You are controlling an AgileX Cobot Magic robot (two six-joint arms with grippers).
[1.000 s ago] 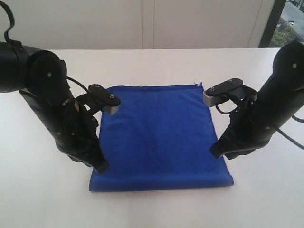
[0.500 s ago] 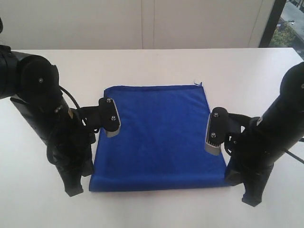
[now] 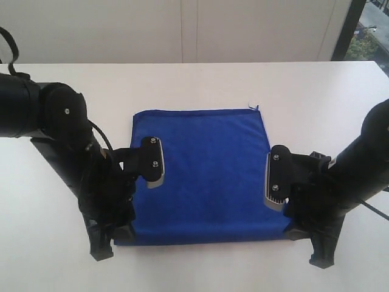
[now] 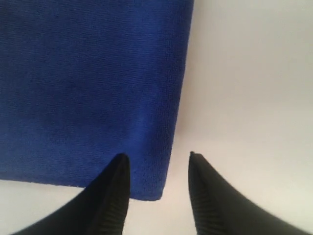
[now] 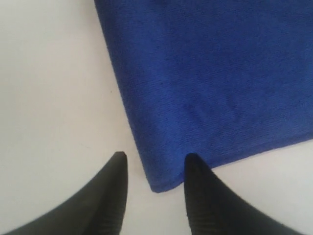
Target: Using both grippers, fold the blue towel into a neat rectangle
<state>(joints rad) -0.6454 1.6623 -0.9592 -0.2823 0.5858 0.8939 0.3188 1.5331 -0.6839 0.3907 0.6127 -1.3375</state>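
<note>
Fingers of left gripper and right gripper newly apart, astride blue towel corners.

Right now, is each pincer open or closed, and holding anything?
Left pincer: open, astride a corner of the blue towel, gripping nothing.
Right pincer: open, astride another towel corner, gripping nothing.

White table, pale panelled wall behind, dark-framed window at far right corner
</note>
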